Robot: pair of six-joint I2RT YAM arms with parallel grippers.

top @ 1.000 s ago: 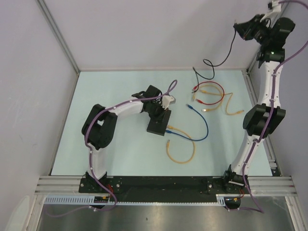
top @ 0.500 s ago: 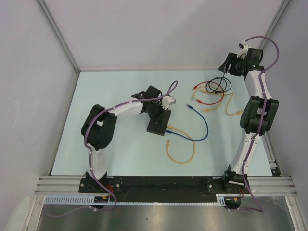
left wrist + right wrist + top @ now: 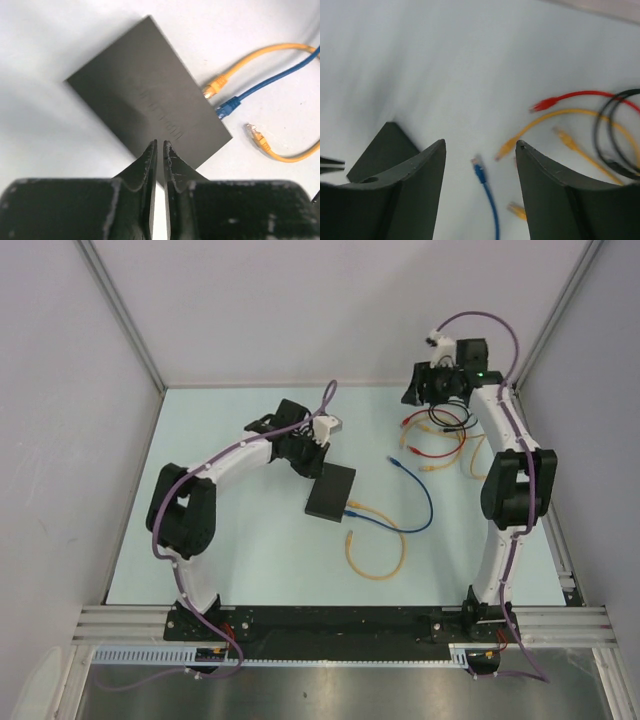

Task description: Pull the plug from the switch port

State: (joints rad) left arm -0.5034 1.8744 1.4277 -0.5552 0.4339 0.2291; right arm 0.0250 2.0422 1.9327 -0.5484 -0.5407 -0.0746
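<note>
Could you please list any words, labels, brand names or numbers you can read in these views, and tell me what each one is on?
Switch, top face: a faint line of embossed lettering runs across it, too faint and blurred to read.
Nothing else in any view carries text that can be read.
</note>
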